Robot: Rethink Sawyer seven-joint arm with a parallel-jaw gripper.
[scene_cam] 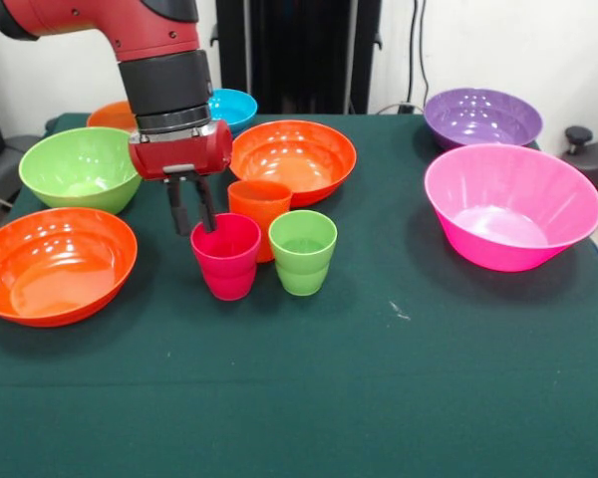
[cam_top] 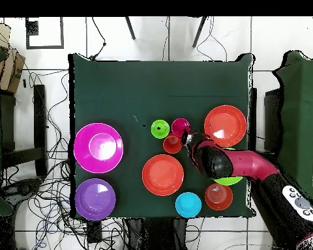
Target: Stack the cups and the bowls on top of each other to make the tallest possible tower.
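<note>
Three cups stand close together mid-table: the magenta-red cup (scene_cam: 227, 264) (cam_top: 180, 125), the orange cup (scene_cam: 259, 204) (cam_top: 172, 144) behind it, and the light green cup (scene_cam: 302, 254) (cam_top: 160, 128) beside it. My gripper (scene_cam: 195, 230) (cam_top: 186, 137) hangs over the magenta-red cup's left rim. One finger is inside the cup and one outside, and they are closed narrowly on the wall. The cup rests on the table. The bowls stand around, all unstacked: wide orange (scene_cam: 294, 157), wide orange (scene_cam: 55, 264), medium green (scene_cam: 80, 167), pink (scene_cam: 508, 209), purple (scene_cam: 481, 117), small blue (scene_cam: 231, 106), small orange (scene_cam: 110, 117).
The table has a dark green cloth (scene_cam: 379, 398). In the overhead view my arm covers most of the green bowl (cam_top: 229, 180). The pink bowl (cam_top: 98, 147) and purple bowl (cam_top: 95, 198) sit at the left there, and the blue bowl (cam_top: 188, 204) is near my base.
</note>
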